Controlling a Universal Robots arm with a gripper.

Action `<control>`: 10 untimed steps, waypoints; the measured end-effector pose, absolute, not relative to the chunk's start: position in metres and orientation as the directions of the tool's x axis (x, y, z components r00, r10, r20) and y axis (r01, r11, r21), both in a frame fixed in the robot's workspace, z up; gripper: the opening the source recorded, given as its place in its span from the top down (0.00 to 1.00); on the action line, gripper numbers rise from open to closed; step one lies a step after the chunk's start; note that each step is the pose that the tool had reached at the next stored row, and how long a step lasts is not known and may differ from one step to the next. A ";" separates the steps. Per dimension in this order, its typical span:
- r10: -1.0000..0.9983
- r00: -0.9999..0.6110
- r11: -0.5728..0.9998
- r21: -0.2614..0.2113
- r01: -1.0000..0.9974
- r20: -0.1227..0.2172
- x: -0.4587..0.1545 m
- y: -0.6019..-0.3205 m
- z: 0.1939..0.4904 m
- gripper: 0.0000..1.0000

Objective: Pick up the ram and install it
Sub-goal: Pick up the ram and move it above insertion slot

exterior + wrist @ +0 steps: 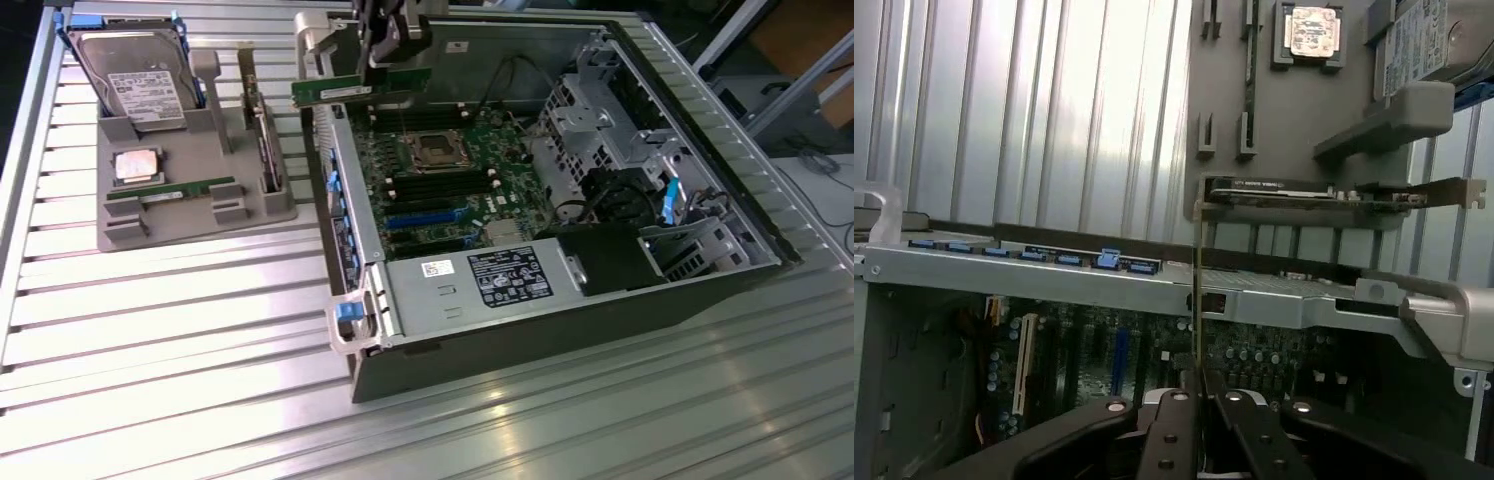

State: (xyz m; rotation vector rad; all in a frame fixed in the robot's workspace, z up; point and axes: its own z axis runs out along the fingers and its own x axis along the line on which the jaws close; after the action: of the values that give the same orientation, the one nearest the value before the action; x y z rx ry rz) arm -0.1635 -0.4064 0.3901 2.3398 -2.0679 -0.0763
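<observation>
Holding the ram (344,92) clenched between its black fingers (1172,430), the gripper (390,68) hung over the far rim of the open computer case (694,300). The ram was a thin green stick, level and clear of the board below. In the wrist view it showed edge-on as a narrow strip (1197,290) rising from the gripper (1199,405).

The dark metal case held one green motherboard (441,185) with a square socket (434,150), and one grey power supply (467,285) with labels.

Beside it, on the exterior view's left, a grey moulded tray (134,235) held four things: one hard drive (134,75) with a white label, one square silver chip (138,163), one twin stick (180,190) lying flat, and one wider card (263,145) standing on edge. Both containers sat on a ribbed, shiny metal table (160,350).
</observation>
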 end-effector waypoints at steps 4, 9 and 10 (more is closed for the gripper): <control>-0.992 0.122 -0.123 0.046 -0.991 -0.023 -0.144 -0.406 0.390 0.87; -0.997 0.078 -0.079 0.046 -0.996 -0.019 -0.137 -0.406 0.390 0.87; -0.998 0.066 -0.067 0.047 -0.997 -0.017 -0.136 -0.406 0.390 0.87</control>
State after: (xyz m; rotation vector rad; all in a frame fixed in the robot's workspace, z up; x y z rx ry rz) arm -0.1358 -0.4064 0.3896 2.2772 -2.1305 -0.0691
